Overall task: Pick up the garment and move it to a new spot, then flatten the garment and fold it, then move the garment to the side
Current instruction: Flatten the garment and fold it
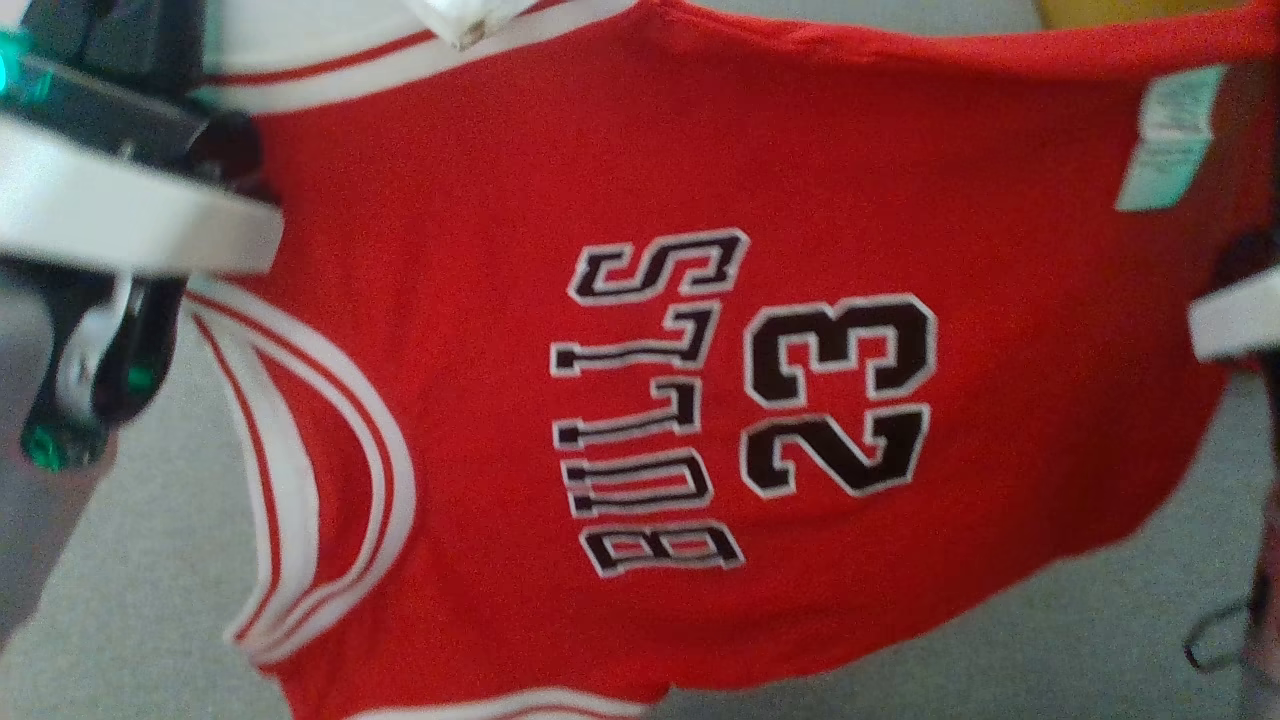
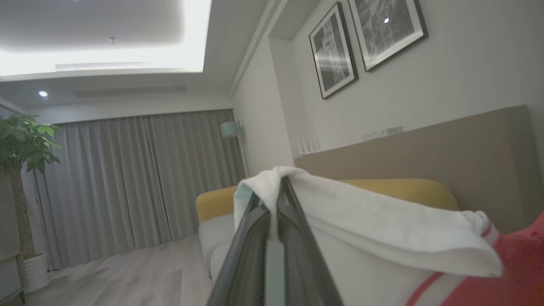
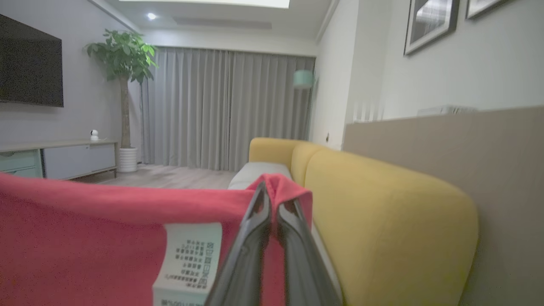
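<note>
The garment [image 1: 480,200] is a red sleeveless jersey with white trim, "BULLS" and "23" printed in black. It hangs spread out sideways in the air between my two arms, above a grey cushion. My left gripper [image 2: 275,187] is shut on the jersey's white trim edge [image 2: 382,229], which drapes over the fingers. My right gripper [image 3: 274,193] is shut on a red hem corner [image 3: 280,182], beside a white care label [image 3: 189,259]. In the head view my left wrist [image 1: 120,210] sits at the upper left and my right forearm [image 1: 1235,320] at the right edge.
A yellow sofa back [image 3: 382,221] runs along a beige wall panel [image 2: 425,148], with the grey seat [image 1: 130,600] under the jersey. Farther off are grey curtains [image 3: 229,106], a potted plant [image 3: 123,55], a low cabinet [image 3: 63,157] and wooden floor [image 2: 127,280].
</note>
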`<state>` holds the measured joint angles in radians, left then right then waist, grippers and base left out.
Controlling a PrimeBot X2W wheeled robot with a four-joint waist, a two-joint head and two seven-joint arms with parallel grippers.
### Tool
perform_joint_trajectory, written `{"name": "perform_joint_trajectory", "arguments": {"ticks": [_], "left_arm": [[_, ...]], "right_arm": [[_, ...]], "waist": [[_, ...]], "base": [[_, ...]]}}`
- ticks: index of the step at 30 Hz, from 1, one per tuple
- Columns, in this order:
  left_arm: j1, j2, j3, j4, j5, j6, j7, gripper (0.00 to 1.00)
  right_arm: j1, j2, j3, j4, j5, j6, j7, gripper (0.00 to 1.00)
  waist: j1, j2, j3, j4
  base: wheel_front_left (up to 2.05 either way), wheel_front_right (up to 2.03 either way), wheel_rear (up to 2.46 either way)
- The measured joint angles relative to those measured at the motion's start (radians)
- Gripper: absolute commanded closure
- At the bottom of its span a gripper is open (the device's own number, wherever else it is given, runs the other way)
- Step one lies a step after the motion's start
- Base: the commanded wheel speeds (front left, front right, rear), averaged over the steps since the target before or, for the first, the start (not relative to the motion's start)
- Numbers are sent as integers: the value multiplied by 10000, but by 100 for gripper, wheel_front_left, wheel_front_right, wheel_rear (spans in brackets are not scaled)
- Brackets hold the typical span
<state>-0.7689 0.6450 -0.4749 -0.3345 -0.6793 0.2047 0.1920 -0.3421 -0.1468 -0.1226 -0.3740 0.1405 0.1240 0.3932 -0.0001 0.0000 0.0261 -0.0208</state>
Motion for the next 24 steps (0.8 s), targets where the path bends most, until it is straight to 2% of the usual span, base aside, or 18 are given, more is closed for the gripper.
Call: {"name": "perform_joint_trajectory", "arguments": {"ticks": [4, 10, 16, 20, 24], "left_arm": [[-903, -234, -391, 1085, 94, -431, 207, 100], [-3672, -1089, -725, 3630, 740, -1147, -46, 100], [-5825, -1983, -763, 6272, 1411, -1448, -1030, 100], [-6275, -2568, -836, 7568, 1450, -1707, -1668, 100], [-6295, -2846, -924, 8220, 1436, -1825, -2071, 100]], "right_arm": [[-1049, -29, 349, 1049, 295, 0, 121, 100], [-4414, -265, 976, 3795, 263, 0, -63, 100], [-7545, -447, 1407, 6773, -947, 0, -934, 100], [-8640, -514, 1375, 8640, -1975, 0, -1649, 100], [-8928, -428, 1243, 9766, -2366, 0, -2234, 100]], "waist": [[3, 0, 605, -8], [6, -1, 1935, 7], [5, -1, 2900, 131], [2, -1, 3481, 425], [3, -1, 4108, 628]], "base": [[0, 0, 0], [0, 0, 0], [0, 0, 0], [0, 0, 0], [0, 0, 0]]}}
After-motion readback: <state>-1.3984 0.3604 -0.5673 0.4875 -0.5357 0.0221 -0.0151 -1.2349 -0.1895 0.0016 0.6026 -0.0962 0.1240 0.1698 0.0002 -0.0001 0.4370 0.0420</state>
